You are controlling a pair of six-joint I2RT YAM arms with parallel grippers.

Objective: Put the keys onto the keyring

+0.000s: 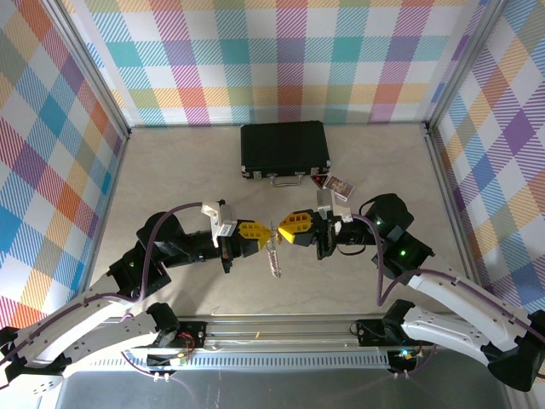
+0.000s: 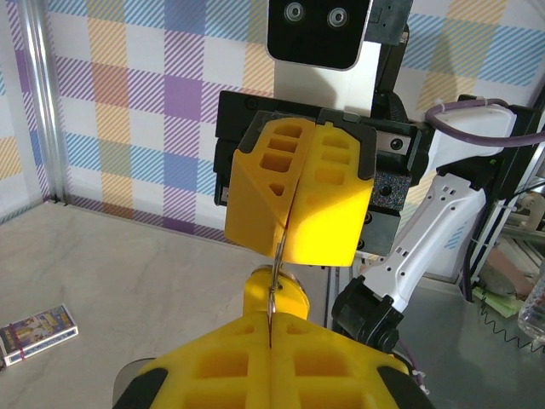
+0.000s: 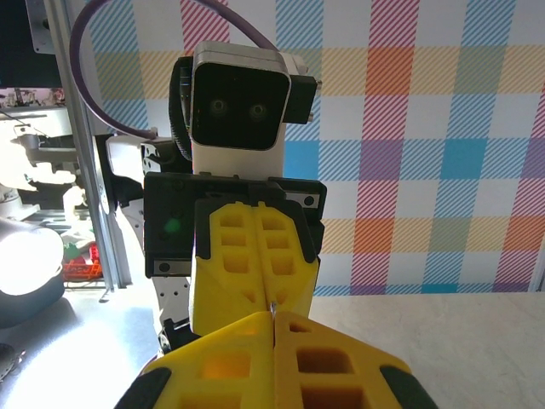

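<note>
My left gripper (image 1: 263, 232) and right gripper (image 1: 282, 231) meet tip to tip above the middle of the table. Both are shut on the keyring (image 1: 273, 252), a thin silvery loop whose floppy length hangs down between them. In the left wrist view the ring's wire (image 2: 276, 277) runs from the seam of my left gripper (image 2: 272, 328) up into the seam of the right gripper (image 2: 288, 232). A rounded yellow piece (image 2: 298, 296), seemingly a key's head, sits just under the wire; whether it is threaded on I cannot tell. A metal glint (image 3: 272, 304) shows at the right gripper (image 3: 274, 319).
A black case (image 1: 285, 149) lies shut at the back centre of the table. A small card pack (image 1: 339, 183) (image 2: 38, 331) lies just right of it, near the right arm's wrist. Plaid walls and metal posts close in the left, back and right sides.
</note>
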